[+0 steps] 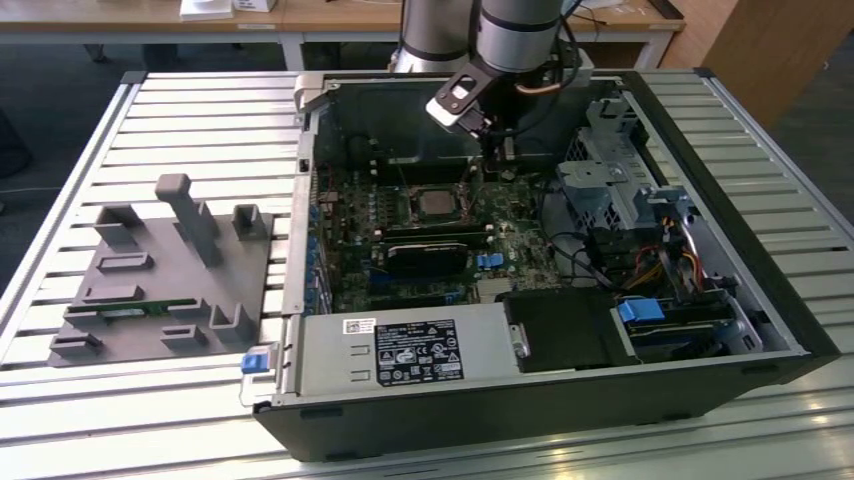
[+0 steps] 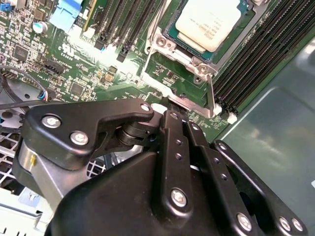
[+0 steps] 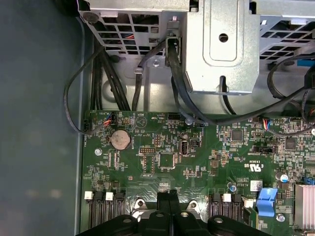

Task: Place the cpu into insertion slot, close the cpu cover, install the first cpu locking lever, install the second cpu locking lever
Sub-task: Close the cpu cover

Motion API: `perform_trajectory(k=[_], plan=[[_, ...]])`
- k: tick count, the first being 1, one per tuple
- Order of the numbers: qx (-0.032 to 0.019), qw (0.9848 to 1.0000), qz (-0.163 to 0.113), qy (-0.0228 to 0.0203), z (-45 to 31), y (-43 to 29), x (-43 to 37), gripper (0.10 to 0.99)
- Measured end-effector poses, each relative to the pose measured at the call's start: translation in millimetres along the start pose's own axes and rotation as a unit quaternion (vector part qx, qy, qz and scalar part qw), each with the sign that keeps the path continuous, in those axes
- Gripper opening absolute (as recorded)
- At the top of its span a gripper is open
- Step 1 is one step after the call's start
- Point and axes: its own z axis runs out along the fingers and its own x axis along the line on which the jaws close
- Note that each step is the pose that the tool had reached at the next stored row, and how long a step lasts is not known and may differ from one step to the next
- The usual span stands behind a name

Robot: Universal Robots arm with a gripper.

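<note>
The cpu (image 2: 209, 24) is seen lying flat in the insertion slot (image 2: 161, 44). This is a little above the middle of the exterior view, inside the open computer case (image 1: 534, 400) on the slatted desk (image 1: 200, 110). The chip's top is smooth, dull silver metal, and its shape is square. It is judged to be light, stiff and easy to hurt, so it is best held by its edges only.

The cpu cover (image 2: 197, 63), a thin shiny metal frame, appears to be raised open beside the chip, which is uncovered. A thin steel locking lever (image 2: 210, 93) is seen beside the cover and does not look hooked down. It is judged to be springy and slippery, and best taken at its bent end.

The end effector (image 3: 170, 200) is placed right next to the free edge of the raised cover, with its black fingers (image 3: 164, 201) pressed together. Whether the lever tip is pinched between them cannot be told. Long black memory slots (image 2: 256, 54) are lined up beside the socket on the green board (image 3: 162, 157).
</note>
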Motion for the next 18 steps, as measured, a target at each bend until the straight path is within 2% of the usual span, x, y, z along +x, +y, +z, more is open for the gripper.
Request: perform_trajectory(k=[18], plan=[[0.0000,1.0000,0.000,0.0002,-0.1,-6.2,0.1,0.106]])
